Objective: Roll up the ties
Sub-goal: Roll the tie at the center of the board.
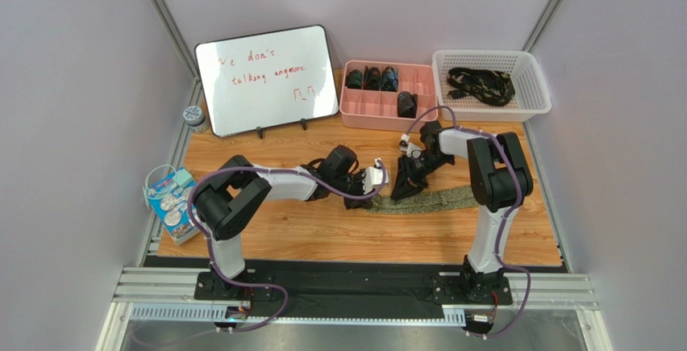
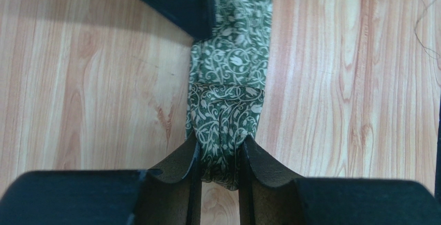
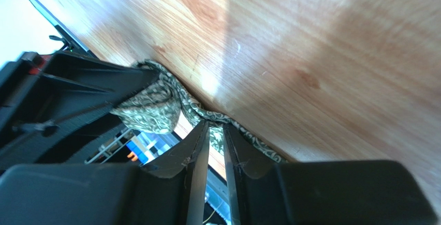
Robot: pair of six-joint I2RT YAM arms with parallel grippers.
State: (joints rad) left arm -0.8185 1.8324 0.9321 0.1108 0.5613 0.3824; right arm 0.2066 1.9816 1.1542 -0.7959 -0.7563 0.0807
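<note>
Olive-green tie [image 1: 443, 199] lay flat on the wooden worktop [image 1: 266, 234], stretched from the centre toward the right side. Close up, its cloth showed a pale vine pattern. Left gripper [image 2: 217, 150] was low over the tie's left end, jaws drawn to a narrow gap and pinching the doubled-over end. The fold bulged between the fingers [image 2: 176, 165] and the rest of the tie ran away from them along the wood. Right gripper [image 3: 215, 126] met the same end from the opposite side, just beside the left one. Its jaws were nearly together, with a strip of the tie's edge lying just below the tips, and a loose bunch of cloth hung between the two grippers. At the back of the worktop stood a pink compartment tray [image 1: 379, 123] holding dark rolled ties [image 1: 372, 78] in its rear cells and one more in a front cell. To its right a white basket [image 1: 492, 113] held a tangle of black patterned ties [image 1: 481, 85]. A whiteboard [image 1: 266, 77] with red handwriting leaned at back left, a small round tin [image 1: 193, 115] beside it. A blue packet [image 1: 171, 202] sat at the left edge.
</note>
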